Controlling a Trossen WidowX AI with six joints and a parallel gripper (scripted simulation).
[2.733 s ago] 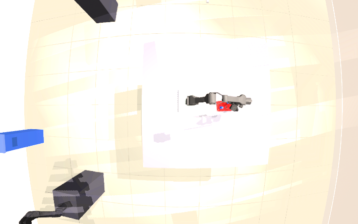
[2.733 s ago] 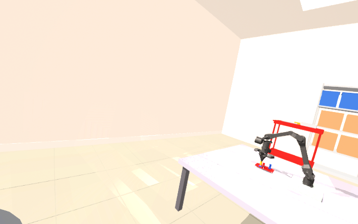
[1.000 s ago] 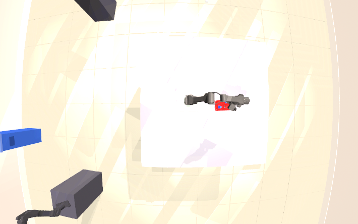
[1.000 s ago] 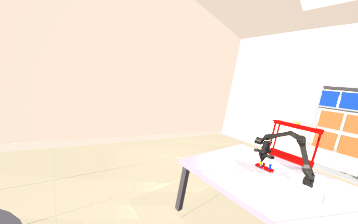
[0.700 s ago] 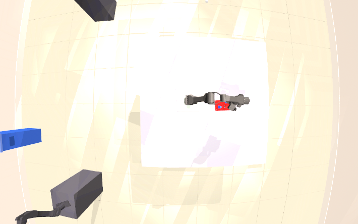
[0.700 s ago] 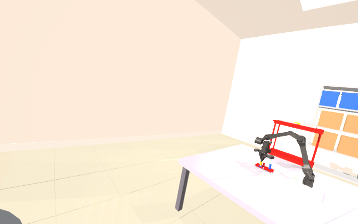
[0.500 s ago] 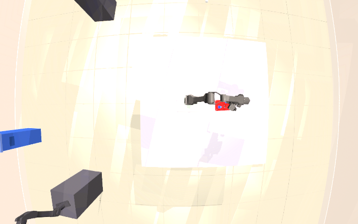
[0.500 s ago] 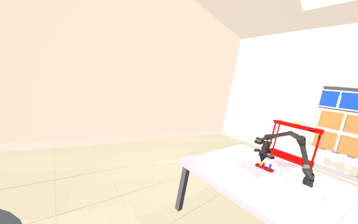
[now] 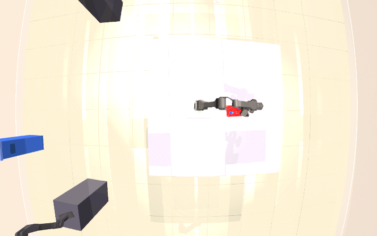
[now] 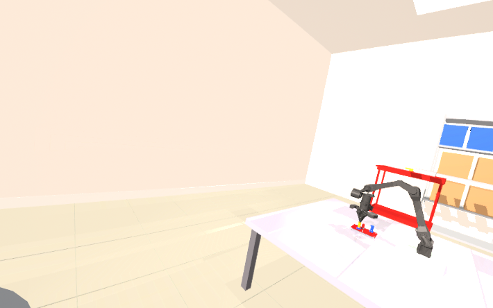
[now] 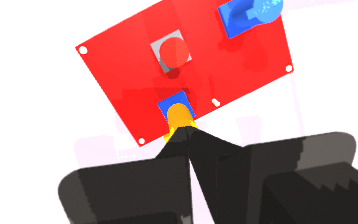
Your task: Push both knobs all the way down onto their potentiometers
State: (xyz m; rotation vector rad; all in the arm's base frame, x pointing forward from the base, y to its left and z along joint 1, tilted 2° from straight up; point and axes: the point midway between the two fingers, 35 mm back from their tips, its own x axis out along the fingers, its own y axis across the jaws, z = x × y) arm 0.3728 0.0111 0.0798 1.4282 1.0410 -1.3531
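The red circuit board (image 9: 230,115) (image 10: 369,234) (image 11: 120,100) lies below the arm. A yellow knob (image 10: 359,225) (image 11: 179,116) stands over a blue potentiometer base (image 11: 172,100) near one board edge. A blue knob (image 10: 371,227) (image 11: 267,9) stands over another blue base (image 11: 231,27) at the other end. My gripper (image 10: 360,220) (image 11: 184,133) is shut, with nothing between its fingers. Its tips are at the top of the yellow knob and hide part of it; whether they touch it cannot be told. The gap between each knob and its base is not clear.
A round red part (image 11: 174,52) on a grey square base stands on the board between the knobs. A small white part (image 11: 215,102) is near the board's edge. A red frame (image 10: 399,216) stands behind the arm. The white table (image 10: 309,239) carries the board and arm.
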